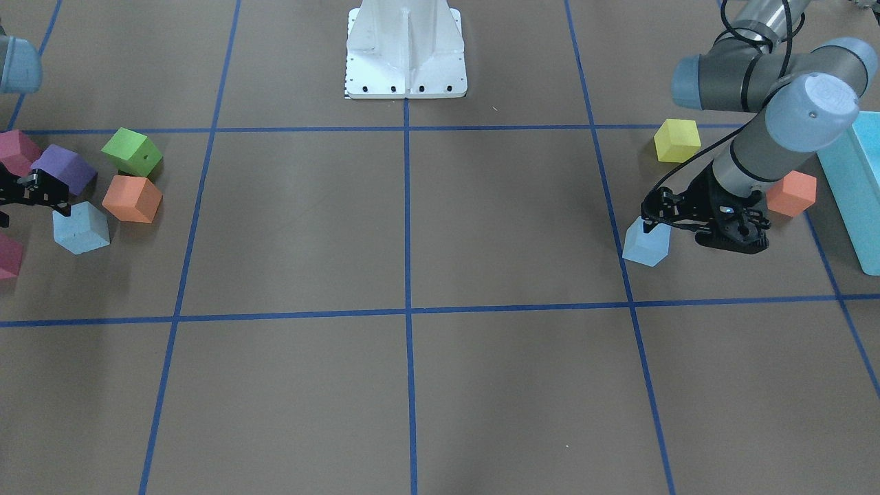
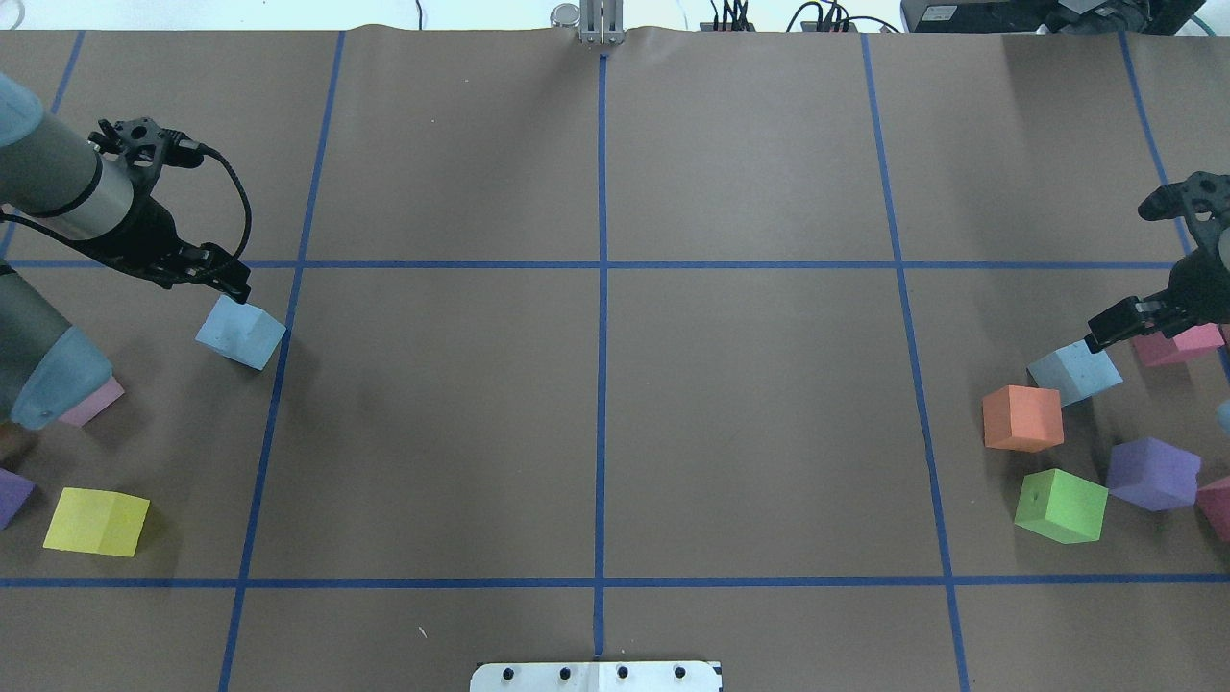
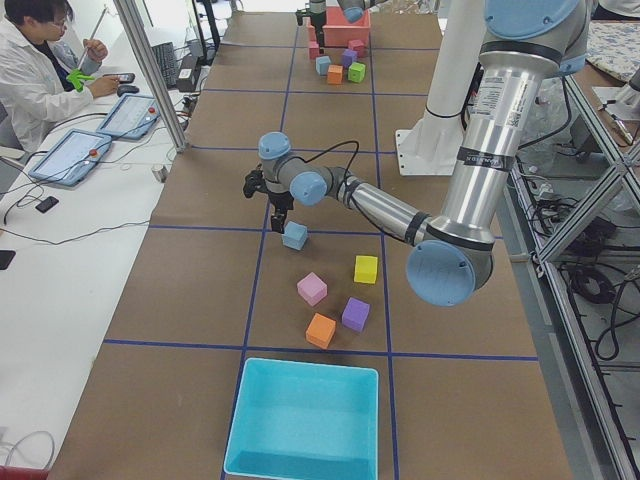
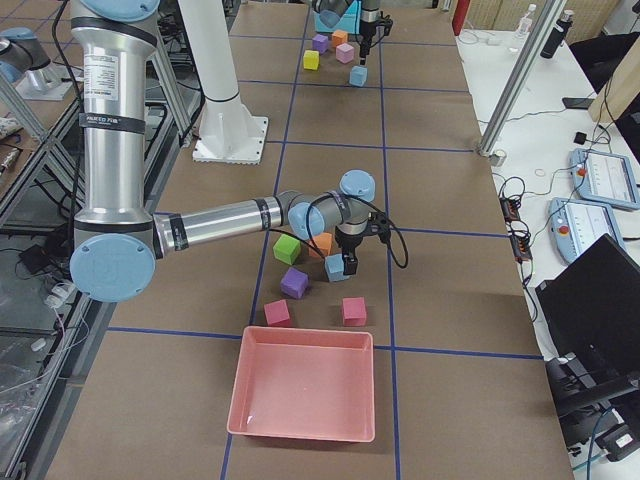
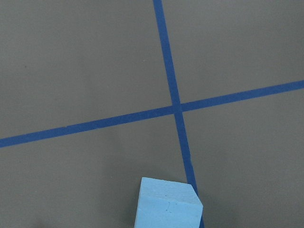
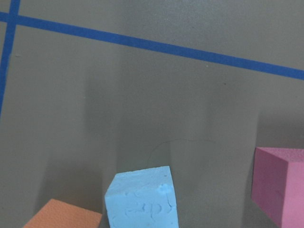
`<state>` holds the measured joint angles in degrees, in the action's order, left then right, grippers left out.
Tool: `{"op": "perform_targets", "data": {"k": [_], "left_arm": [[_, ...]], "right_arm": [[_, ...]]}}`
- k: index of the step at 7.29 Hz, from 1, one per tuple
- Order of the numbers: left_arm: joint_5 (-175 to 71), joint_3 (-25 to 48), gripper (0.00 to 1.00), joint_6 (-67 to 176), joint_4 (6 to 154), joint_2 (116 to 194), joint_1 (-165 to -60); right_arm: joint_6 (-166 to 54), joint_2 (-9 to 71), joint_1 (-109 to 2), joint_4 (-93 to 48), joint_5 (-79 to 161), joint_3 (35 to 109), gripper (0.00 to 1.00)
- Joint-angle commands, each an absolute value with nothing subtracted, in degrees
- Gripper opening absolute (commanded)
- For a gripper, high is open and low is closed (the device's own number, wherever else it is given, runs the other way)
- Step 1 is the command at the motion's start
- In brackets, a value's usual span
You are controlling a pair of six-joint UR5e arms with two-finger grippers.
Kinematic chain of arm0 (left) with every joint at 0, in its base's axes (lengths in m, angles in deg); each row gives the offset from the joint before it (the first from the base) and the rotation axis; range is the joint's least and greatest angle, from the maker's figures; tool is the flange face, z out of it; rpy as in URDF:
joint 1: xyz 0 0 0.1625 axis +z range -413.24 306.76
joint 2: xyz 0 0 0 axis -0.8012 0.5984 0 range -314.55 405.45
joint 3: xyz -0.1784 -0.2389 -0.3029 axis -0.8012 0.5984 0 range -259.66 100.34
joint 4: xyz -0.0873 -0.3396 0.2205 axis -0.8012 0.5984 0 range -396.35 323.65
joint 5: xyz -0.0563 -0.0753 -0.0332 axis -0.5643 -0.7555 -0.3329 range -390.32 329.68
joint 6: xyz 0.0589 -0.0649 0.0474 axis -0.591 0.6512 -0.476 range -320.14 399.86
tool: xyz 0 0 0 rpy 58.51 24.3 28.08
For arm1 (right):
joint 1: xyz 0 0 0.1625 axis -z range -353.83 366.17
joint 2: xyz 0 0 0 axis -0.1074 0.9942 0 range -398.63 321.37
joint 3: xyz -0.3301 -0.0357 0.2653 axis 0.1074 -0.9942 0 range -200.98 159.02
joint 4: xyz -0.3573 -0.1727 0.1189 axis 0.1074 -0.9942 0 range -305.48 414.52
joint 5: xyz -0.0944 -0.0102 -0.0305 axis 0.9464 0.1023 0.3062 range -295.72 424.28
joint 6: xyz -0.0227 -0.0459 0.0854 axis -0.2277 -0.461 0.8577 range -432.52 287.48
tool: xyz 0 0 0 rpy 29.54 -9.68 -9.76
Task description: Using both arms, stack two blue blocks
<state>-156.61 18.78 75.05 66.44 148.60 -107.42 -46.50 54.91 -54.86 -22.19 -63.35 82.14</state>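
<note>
Left gripper [image 2: 235, 286] hangs at the far edge of one pale sky-blue foam cube [image 2: 240, 332]. In the overhead view the cube sits on the brown paper table [image 2: 596, 413] at a blue tape line [image 2: 288, 317], 5 o'clock from the tips. Right gripper [image 2: 1100, 336] is likewise over the second pale sky-blue foam cube [image 2: 1074, 372], with an orange foam cube [image 2: 1022, 417] at its 8 o'clock. Can't tell the jaw gap on either.

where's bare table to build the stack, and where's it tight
The middle squares either side of the centre tape line, between the left blue block and right blue block, are bare. Crowded: around the orange cube, green cube and purple cube.
</note>
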Motion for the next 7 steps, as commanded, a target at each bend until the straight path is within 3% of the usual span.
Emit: {"op": "perform_targets", "data": {"k": [1,7], "left_arm": [[-156.4,17.9,0.99,75.4,69.3,147.6,-107.1],[-156.4,17.9,0.99,75.5,69.3,147.0,-107.1]], "right_arm": [[-40.6,55.6,-51.7,-17.5,-60.3,81.2,1.00],[-38.2,54.8,-49.3,-15.4,-60.3,80.4,1.00]]}}
